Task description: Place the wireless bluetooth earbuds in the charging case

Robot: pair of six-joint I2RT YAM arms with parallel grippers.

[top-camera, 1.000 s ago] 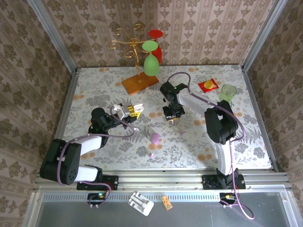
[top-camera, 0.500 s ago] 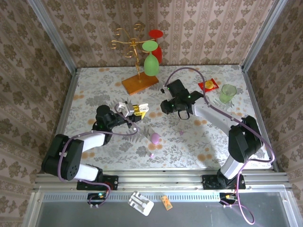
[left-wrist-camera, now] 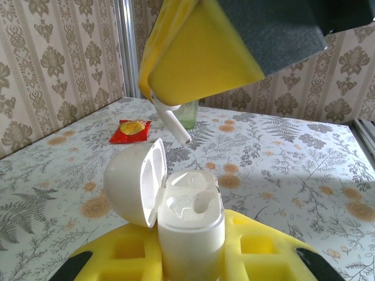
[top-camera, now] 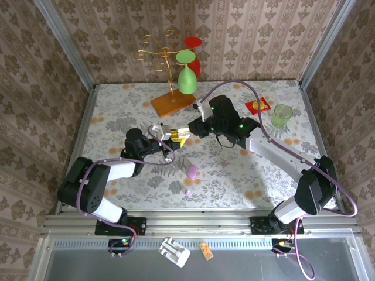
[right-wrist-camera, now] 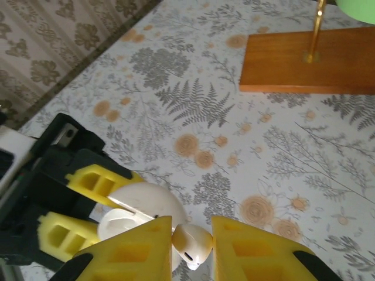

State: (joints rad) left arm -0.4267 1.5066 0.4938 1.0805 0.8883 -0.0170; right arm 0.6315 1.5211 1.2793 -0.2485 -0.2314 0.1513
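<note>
The right arm (top-camera: 275, 149) has swung from the table's middle toward ten o'clock, so the right gripper (right-wrist-camera: 191, 233) now hangs just right of the left gripper's tips and slightly higher. The left gripper's yellow jaws clamp the body of the open charging case (left-wrist-camera: 188, 225), which looks pale here. Its lid tips back toward twelve o'clock, and its sockets look empty. The right gripper pinches one white earbud (right-wrist-camera: 192, 244), stem pointing down, just above the case and not yet in it. Seating this bud appears to be the step in hand.

Beneath lies a fern-and-flower patterned table (top-camera: 117, 117), boxed in by damask wallpaper walls (top-camera: 263, 35). A gold glass rack (top-camera: 173, 103) stands at twelve o'clock, a green cup (top-camera: 282, 114) at two, and a lilac egg-shaped object (top-camera: 192, 171) at six.
</note>
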